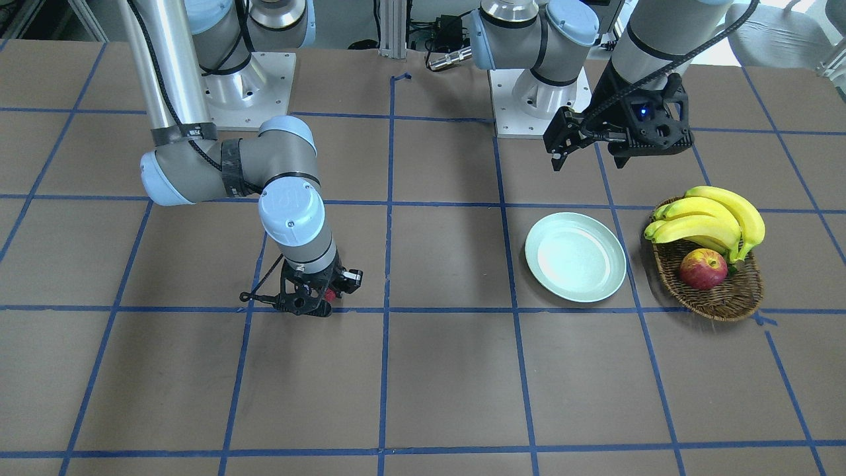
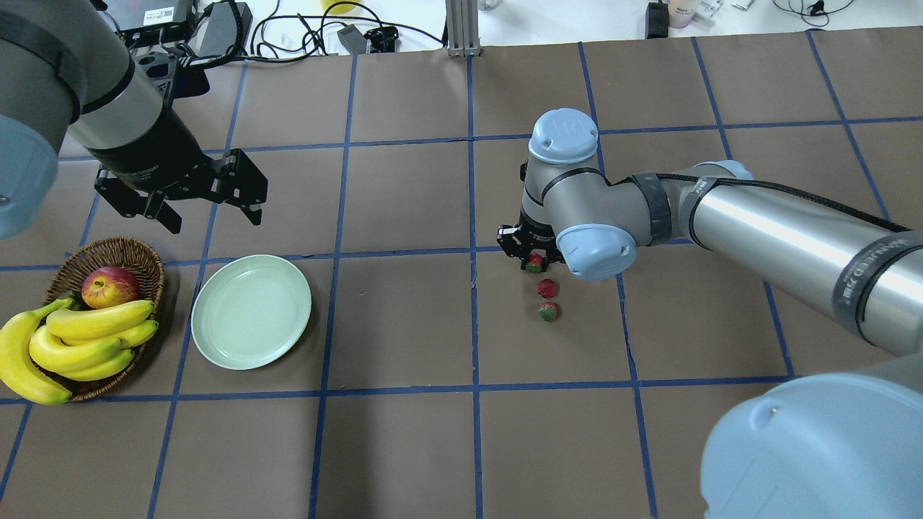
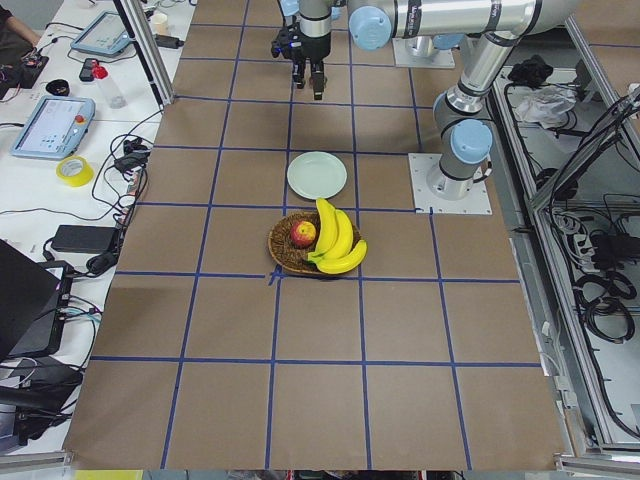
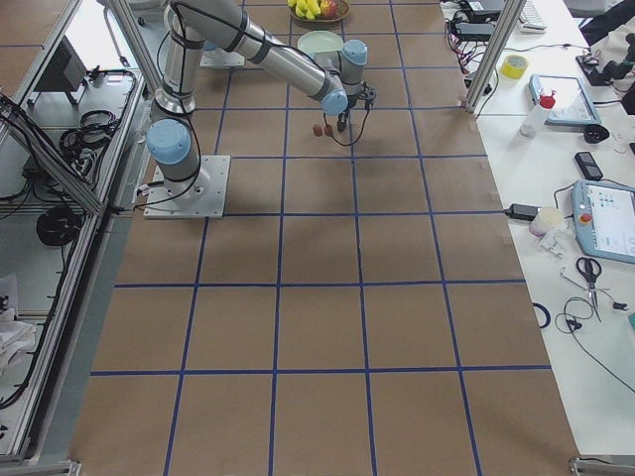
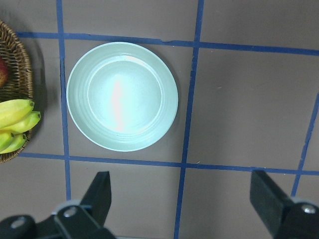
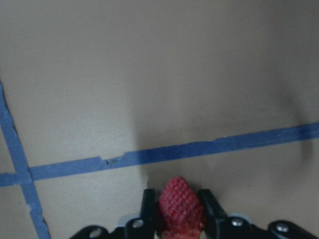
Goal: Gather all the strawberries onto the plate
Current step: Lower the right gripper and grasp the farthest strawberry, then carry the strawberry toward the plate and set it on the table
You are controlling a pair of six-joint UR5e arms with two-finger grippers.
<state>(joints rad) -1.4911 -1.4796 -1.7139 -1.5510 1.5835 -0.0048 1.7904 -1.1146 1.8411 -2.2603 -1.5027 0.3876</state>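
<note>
Down on the table (image 2: 404, 432), right gripper (image 6: 175, 196) pinching one strawberry (image 6: 182, 211), two more strawberries (image 2: 548, 288) (image 2: 549, 311) just beside it, left gripper (image 5: 180, 186) spread wide near the plate (image 5: 79, 94)

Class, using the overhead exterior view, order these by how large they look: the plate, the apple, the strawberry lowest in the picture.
Largest: plate
Then: apple
Smallest: strawberry
All sit near table height, so nearness to the camera hardly skews this.

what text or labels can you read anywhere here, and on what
No text is clear enough to quote.
Band on right arm: printed letters, blurred.
Left arm's wrist: small white print, too small.
Joint cap: raised logo, unreadable.
White label on a black box: too small.
</note>
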